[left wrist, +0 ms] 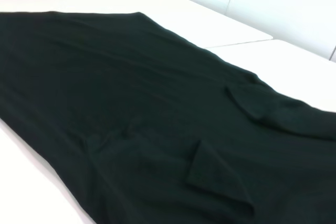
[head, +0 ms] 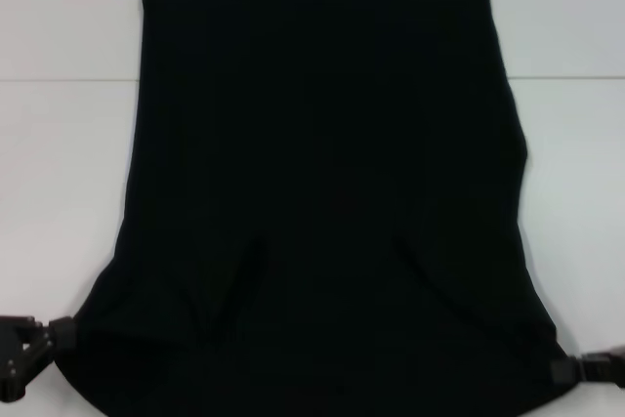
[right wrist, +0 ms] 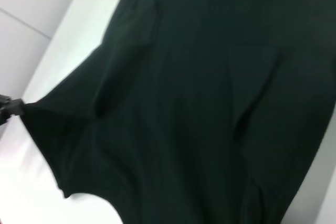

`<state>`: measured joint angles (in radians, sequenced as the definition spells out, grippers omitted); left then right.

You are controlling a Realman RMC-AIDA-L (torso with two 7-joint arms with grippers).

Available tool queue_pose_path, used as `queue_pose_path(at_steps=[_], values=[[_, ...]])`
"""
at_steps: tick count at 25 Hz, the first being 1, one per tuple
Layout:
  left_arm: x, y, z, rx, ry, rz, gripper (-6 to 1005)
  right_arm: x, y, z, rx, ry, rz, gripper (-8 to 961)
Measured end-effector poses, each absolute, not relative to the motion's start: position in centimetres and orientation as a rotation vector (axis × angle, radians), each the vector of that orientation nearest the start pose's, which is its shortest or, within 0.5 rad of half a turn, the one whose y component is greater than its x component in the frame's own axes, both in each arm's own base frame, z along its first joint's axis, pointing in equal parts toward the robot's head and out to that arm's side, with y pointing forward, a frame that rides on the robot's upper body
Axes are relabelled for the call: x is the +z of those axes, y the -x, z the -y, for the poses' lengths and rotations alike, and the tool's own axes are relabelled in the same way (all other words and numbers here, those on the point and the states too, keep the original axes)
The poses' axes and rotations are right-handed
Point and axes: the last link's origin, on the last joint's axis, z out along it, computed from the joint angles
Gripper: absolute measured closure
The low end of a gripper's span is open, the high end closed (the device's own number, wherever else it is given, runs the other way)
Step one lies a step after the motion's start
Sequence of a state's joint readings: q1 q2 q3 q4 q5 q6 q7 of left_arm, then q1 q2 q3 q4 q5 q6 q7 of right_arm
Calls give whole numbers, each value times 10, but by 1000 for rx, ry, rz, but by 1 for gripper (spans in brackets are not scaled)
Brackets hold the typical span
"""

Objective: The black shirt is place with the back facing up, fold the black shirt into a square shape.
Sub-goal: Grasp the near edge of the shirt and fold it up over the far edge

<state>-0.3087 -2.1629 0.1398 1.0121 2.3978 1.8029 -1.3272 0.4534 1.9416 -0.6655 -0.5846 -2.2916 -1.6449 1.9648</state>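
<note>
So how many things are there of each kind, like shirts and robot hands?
Shirts: 1, the black shirt, spread on the white table.
Grippers: 2, the left gripper and the right gripper, each at a near corner of the shirt.
Tables: 1.
Total: 4.

The work surface is a white table point(head: 59, 192), matte and evenly lit, with no hard shadows on it. A thin straight seam point(head: 63, 79) crosses the upper part of the head view from edge to edge, possibly where two tabletops join. In the left wrist view the same kind of seam point(left wrist: 247, 42) shows at the upper right, with a plain pale wall panel point(left wrist: 294, 3) beyond it. The right wrist view shows a light grey surface point(right wrist: 31, 19) at the upper left.
</note>
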Motion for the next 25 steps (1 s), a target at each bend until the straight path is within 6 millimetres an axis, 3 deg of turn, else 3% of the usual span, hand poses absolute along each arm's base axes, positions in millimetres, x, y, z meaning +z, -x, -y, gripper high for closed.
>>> queue_pose_path(at_steps=[9, 14, 19, 25], values=[[66, 352, -199, -556, 2501, 952, 997, 42, -359, -238, 401, 2597, -1654, 903], [65, 350, -200, -574, 2505, 971, 998, 47, -360, -235, 439, 2601, -1622, 902], [73, 339, -226, -628, 2488, 938, 998, 58, -353, -253, 538, 2547, -1562, 903], [72, 312, -283, -695, 2492, 872, 998, 72, -333, -299, 676, 2455, -1446, 903]])
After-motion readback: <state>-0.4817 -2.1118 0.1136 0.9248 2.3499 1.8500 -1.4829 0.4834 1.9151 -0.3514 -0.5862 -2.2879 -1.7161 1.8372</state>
